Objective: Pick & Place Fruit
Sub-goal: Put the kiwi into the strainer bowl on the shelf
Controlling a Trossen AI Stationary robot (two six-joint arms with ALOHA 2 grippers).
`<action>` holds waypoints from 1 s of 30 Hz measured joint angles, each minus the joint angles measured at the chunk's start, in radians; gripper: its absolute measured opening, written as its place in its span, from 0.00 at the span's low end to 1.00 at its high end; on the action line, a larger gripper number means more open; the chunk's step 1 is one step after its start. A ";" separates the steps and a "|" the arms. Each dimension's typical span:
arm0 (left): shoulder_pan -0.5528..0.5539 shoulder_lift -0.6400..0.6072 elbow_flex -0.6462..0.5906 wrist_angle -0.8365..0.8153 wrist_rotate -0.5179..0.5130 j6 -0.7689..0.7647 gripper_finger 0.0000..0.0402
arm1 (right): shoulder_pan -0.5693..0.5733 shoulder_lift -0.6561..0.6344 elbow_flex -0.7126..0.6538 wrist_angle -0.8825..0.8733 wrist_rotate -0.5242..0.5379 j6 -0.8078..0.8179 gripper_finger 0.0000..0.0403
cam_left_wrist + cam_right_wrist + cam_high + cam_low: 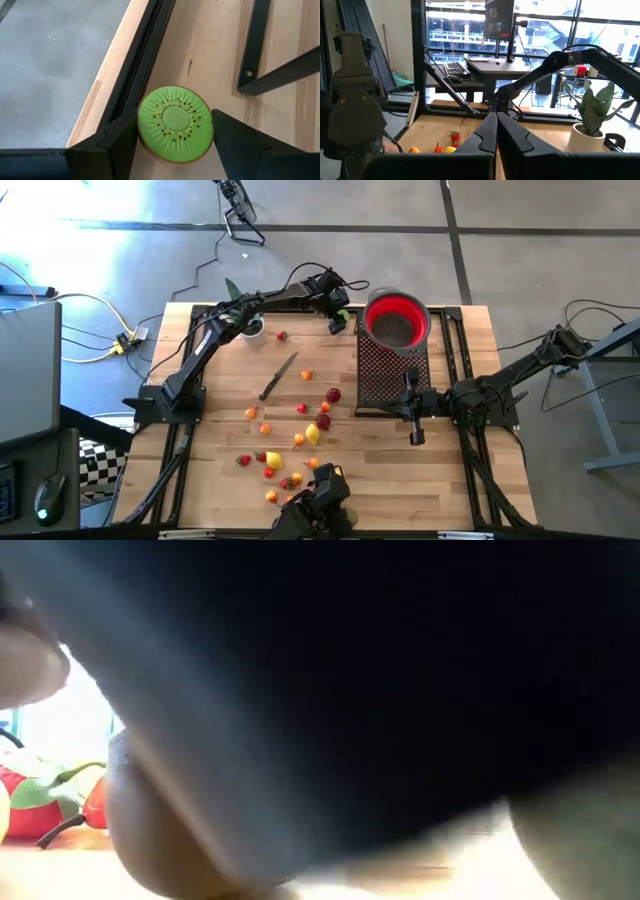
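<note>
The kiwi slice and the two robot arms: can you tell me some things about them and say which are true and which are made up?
1. The left gripper holds a green kiwi slice between its fingers. True.
2. The kiwi slice already lies in the red bowl. False: it is in the left gripper, beside the bowl near the table's far edge.
3. The right gripper is wide open. False: its fingers are shut together, holding nothing.
4. A knife lies on the table. True.
5. All the fruit has been cleared away. False: many small fruits lie scattered on the table.
</note>
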 joint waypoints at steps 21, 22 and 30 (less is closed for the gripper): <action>0.000 -0.182 -0.003 -0.146 0.053 0.005 0.54 | 0.000 0.000 0.000 0.000 -0.007 0.026 0.01; 0.000 -0.195 -0.003 -0.159 0.053 0.005 0.54 | 0.000 0.000 0.000 0.000 -0.014 0.027 0.01; 0.000 -0.314 -0.003 -0.192 0.054 0.014 0.54 | 0.019 0.000 0.000 -0.040 -0.060 0.108 0.01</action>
